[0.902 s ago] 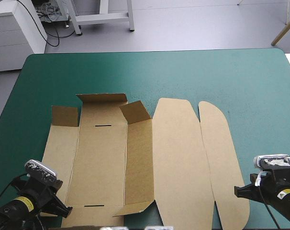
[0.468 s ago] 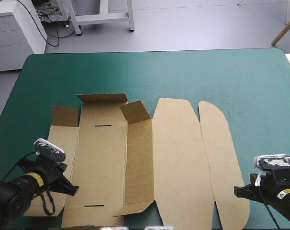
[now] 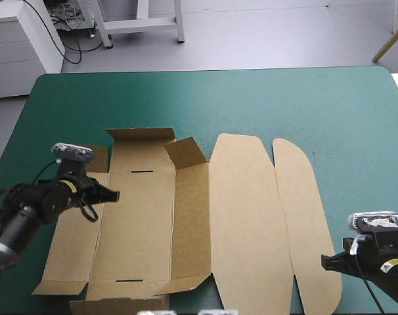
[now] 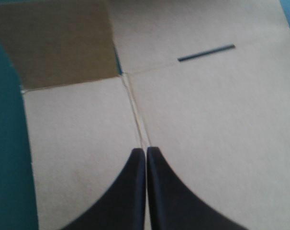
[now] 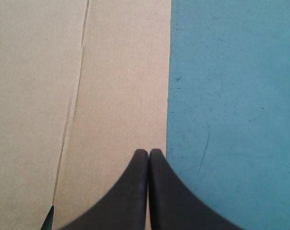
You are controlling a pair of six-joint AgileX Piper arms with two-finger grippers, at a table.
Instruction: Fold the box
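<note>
From above: brown box [image 3: 186, 216] spread almost flat on the teal-green bench [image 3: 265, 98], reaching to the near edge, with wide bare bench on the far half and at the right. Left fingers [image 3: 112, 195] over the left fold line, near the small raised flap [image 3: 99, 163]. Right fingers [image 3: 326, 262] just beside the rounded right edge of the board.

From the left wrist: black fingers pressed together over the crease, holding nothing, narrow slot [image 4: 206, 52] ahead.

From the right wrist: fingers pressed together, empty, just inside the board's straight edge, open bench beside.

Black arms [image 3: 28, 210], yellow wrist labels [image 3: 391, 264]; left pincer [image 4: 146, 149] black curved fins.
</note>
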